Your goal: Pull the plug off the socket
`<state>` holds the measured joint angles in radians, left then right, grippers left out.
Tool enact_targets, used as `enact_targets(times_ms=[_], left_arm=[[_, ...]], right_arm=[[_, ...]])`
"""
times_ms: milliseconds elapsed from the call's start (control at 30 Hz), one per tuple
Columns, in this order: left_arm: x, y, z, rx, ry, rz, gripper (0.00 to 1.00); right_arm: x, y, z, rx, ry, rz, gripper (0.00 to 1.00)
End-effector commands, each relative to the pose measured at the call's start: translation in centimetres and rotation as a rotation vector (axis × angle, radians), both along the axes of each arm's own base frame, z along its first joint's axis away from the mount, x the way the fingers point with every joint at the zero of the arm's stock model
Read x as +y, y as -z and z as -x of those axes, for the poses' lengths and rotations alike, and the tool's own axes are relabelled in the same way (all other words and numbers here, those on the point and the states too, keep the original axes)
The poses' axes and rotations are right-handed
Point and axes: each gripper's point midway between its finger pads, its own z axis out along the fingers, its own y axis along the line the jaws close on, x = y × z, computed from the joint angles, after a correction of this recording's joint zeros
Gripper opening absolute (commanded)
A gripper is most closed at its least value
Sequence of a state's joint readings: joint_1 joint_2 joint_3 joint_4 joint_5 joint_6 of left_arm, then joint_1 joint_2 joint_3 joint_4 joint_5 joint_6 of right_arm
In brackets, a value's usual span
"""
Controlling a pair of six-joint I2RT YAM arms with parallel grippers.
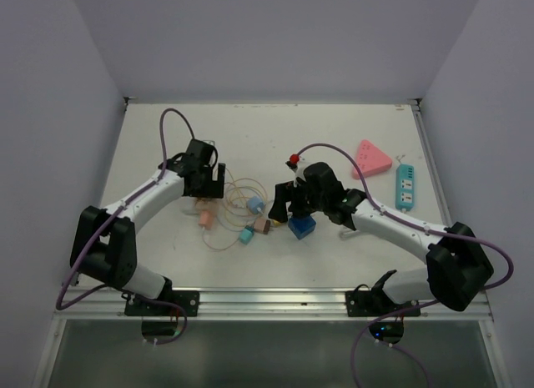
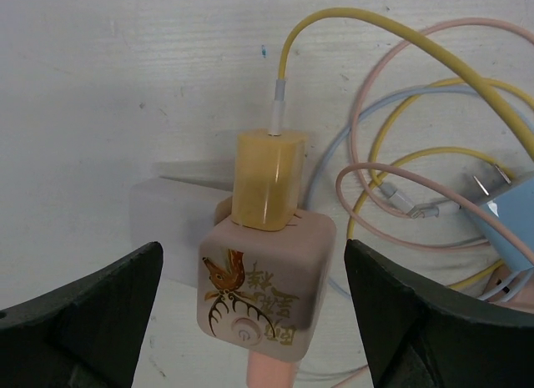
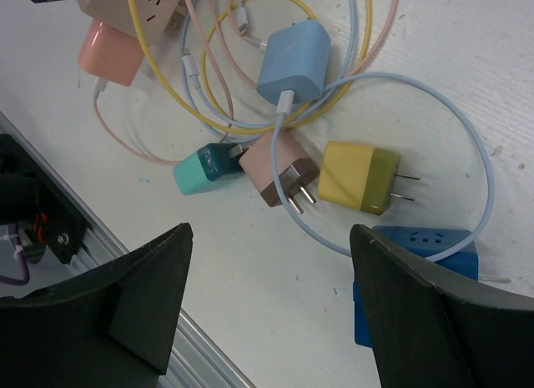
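Left hand [image 2: 253,271]: fingers apart, one on each side of the cube socket [image 2: 267,279], no contact visible. The socket sits on the desk [image 2: 100,88], left of centre. It holds one yellow plug [image 2: 267,179], fully seated, with a yellow cable [image 2: 334,21] leading off.

Right hand [image 3: 271,238]: fingers apart, gripping nothing, above loose items: blue charger [image 3: 294,61], teal plug [image 3: 200,169], brown plug [image 3: 275,167], yellow-green plug [image 3: 357,177]. A blue socket [image 3: 417,263] lies just beside them.
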<state>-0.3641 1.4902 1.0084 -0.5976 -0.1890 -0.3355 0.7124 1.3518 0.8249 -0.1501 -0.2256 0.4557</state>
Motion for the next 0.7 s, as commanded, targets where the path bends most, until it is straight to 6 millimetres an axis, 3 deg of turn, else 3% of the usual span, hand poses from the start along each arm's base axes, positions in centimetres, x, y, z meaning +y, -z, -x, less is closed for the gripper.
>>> enact_targets(times_ms=[0, 367, 667], left_arm=[[-0.8, -0.6, -0.8, 0.000, 0.041, 0.033, 0.92], [-1.5, 0.4, -0.1, 0.052, 0.045, 0.064, 0.75], [-2.2, -1.1, -0.1, 0.035, 0.054, 0.108, 0.41]], right_arm=[[0.0, -1.1, -0.1, -0.037, -0.002, -0.023, 0.80], [0.0, -1.0, 0.0, -0.035, -0.001, -0.023, 0.80], [0.0, -1.3, 0.0, -0.038, 0.001, -0.028, 0.80]])
